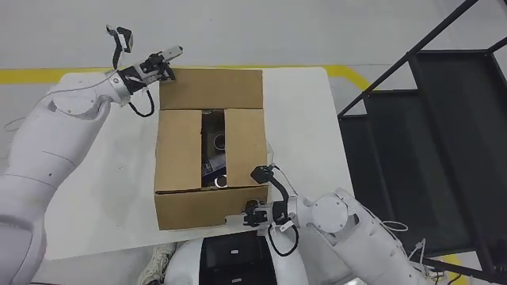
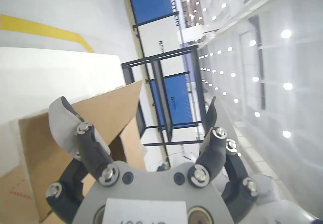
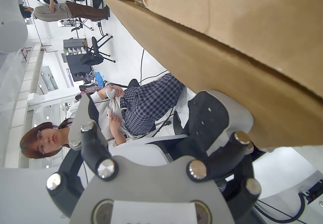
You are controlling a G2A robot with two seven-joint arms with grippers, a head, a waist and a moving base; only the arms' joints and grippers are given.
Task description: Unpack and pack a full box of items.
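A cardboard box (image 1: pixel 178 150) stands in the middle of the white table (image 1: pixel 103 174). Its two side flaps lie nearly shut, and a narrow gap between them shows dark items (image 1: pixel 215 152) inside. The far flap (image 1: pixel 212 89) is folded outward and the near flap (image 1: pixel 210 208) hangs down the front. My left gripper (image 1: pixel 146 45) is open at the far flap's left corner, with one finger (image 2: pixel 64 119) beside the cardboard (image 2: pixel 101 114). My right gripper (image 3: pixel 149 111) is open at the near flap, its padded finger (image 3: pixel 209 114) against the cardboard (image 3: pixel 227 58). Neither gripper holds anything.
A black metal stair frame (image 1: pixel 428 127) stands just right of the table. A yellow floor line (image 1: pixel 32 74) runs behind the table. Bare table surface lies left of the box, and a narrower strip (image 1: pixel 297 127) lies to its right.
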